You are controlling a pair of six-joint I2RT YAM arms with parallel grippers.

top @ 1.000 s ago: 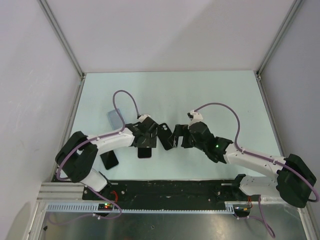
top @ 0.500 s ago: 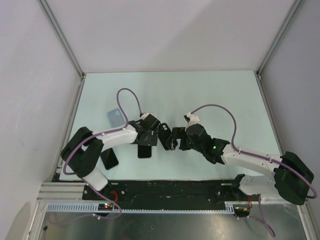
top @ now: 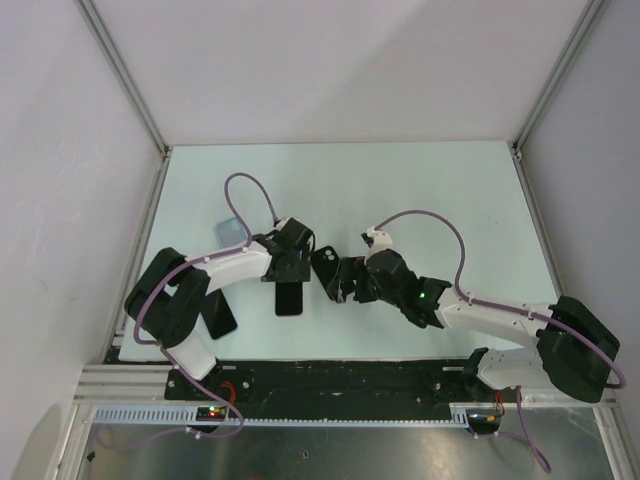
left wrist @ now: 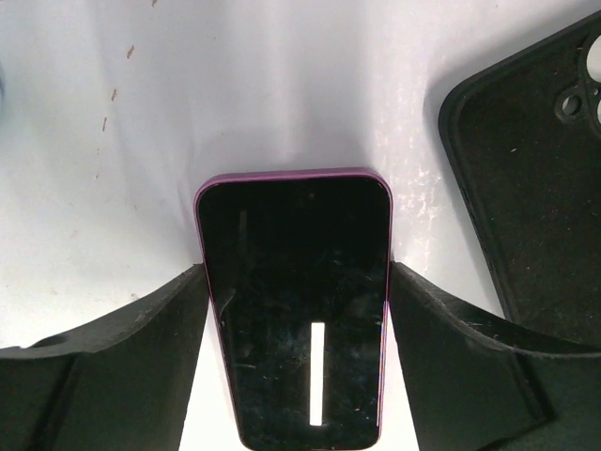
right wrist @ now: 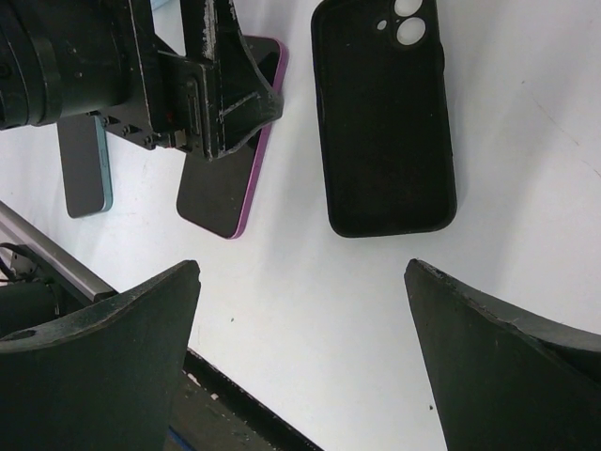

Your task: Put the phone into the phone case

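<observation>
Two left fingers (left wrist: 141, 324) flank the phone (left wrist: 293, 310), one on each long edge. No table shows between pad and edge, but whether they press yet I cannot tell. The phone's long axis runs straight out from the left gripper (left wrist: 293, 274), so the jaws span its short width. It lies flat, screen up, on the table (left wrist: 282, 85). The right gripper (right wrist: 302, 272) hovers to the side, fingers wide, nothing between them. The left arm is plainly the nearer.

Phone: glossy dark glass with faint scuffs and one bright strip of reflected light. It has a thin purple rim and rounded corners. Judgement: a slick, thin body, so an off-centre pinch could let it tip.

Black shell (left wrist: 526, 188): just beside the phone on its right, not touching, and slightly skewed to it. Matte, with the cloth-like lining up, a raised lip and round camera cut-outs at one end.

Phone case (top: 230, 229): pale blue, thin and translucent, flat on the table. It lies past the left wrist toward the far left, partly hidden by the arm. The phone reaches toward the near edge, so the case is on the opposite side of the gripper.

Dark slab with teal edge (right wrist: 83, 164): by the front rail, left of the phone.
</observation>
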